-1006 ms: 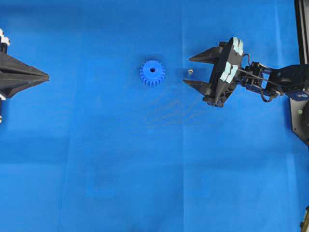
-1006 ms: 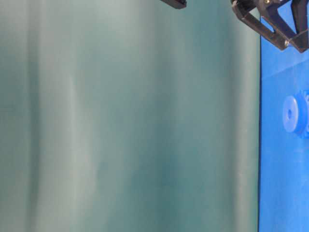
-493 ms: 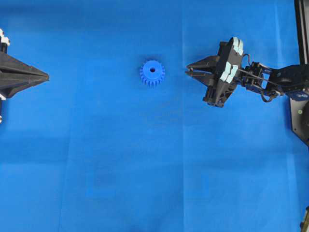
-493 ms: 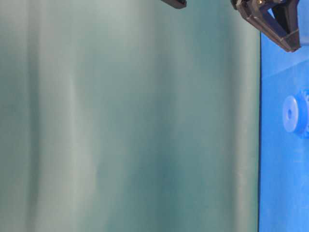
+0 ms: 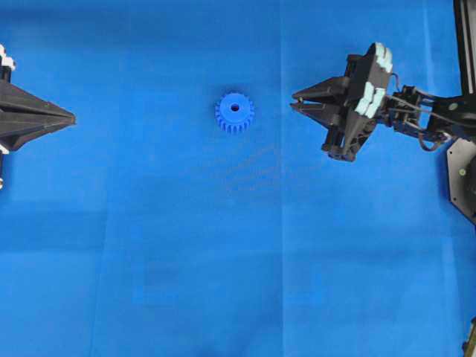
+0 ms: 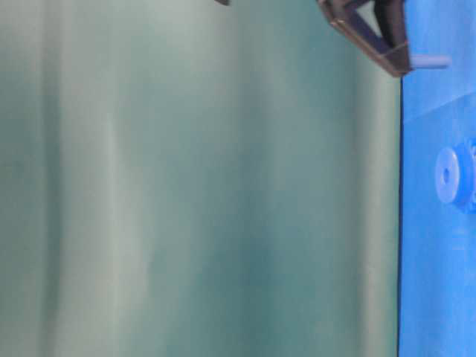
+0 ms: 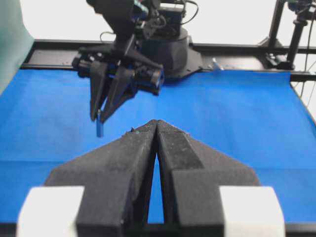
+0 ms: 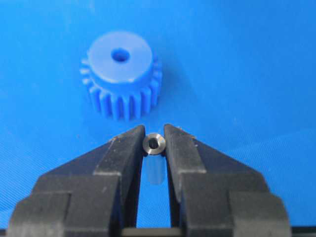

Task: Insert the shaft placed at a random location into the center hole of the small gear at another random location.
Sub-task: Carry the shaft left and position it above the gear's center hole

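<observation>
The small blue gear (image 5: 235, 112) lies flat on the blue mat, its dark center hole (image 5: 235, 108) facing up; it also shows in the right wrist view (image 8: 121, 74) and at the table-level view's right edge (image 6: 455, 175). My right gripper (image 5: 295, 100) is shut on the silvery shaft (image 8: 153, 143), pinched upright between the fingertips and lifted off the mat, to the right of the gear. The shaft hangs below the fingertips in the left wrist view (image 7: 99, 128) and sticks out in the table-level view (image 6: 430, 61). My left gripper (image 5: 71, 117) is shut and empty at the far left.
The right arm's black base (image 5: 461, 171) and frame rail stand at the right edge. A teal curtain (image 6: 201, 193) fills most of the table-level view. The blue mat (image 5: 223, 260) covers the table.
My right gripper closed on the shaft, then lifted it off the mat and drew slightly right and up. The gear and left gripper have not moved.
</observation>
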Available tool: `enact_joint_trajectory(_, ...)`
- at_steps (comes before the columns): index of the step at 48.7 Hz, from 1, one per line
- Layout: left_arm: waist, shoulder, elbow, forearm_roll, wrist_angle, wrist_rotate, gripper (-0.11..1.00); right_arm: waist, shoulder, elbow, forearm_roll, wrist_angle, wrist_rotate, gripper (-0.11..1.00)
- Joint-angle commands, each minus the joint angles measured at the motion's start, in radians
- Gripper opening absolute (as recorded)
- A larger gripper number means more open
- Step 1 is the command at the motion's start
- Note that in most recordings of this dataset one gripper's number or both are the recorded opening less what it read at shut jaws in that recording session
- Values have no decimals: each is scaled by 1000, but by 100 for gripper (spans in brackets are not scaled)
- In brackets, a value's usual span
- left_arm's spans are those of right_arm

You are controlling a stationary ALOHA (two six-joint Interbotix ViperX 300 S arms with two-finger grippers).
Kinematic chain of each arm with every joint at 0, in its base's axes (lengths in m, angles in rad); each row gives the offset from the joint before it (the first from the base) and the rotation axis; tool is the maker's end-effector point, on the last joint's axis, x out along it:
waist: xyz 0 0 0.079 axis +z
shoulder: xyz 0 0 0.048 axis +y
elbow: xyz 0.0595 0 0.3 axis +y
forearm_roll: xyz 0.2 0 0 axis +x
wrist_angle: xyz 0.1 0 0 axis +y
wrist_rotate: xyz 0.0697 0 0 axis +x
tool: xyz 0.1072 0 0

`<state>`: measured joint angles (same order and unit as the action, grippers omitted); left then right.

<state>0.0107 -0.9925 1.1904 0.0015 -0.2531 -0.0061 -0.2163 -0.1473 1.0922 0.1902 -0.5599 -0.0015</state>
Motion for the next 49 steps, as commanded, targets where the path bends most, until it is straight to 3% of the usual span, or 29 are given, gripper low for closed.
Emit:
enact_joint_trajectory(1, 3, 5, -9, 2, -5, -2, 0, 2, -49, -15, -2, 15, -2, 3)
enact_joint_trajectory(25, 3, 5, -9, 2, -5, -2, 0, 5, -21, -54, -2, 23, -2, 3)
enact_joint_trajectory(49, 3, 3, -9, 0, -5, -3, 0, 25, 169, -311, -32, 80, -9, 3)
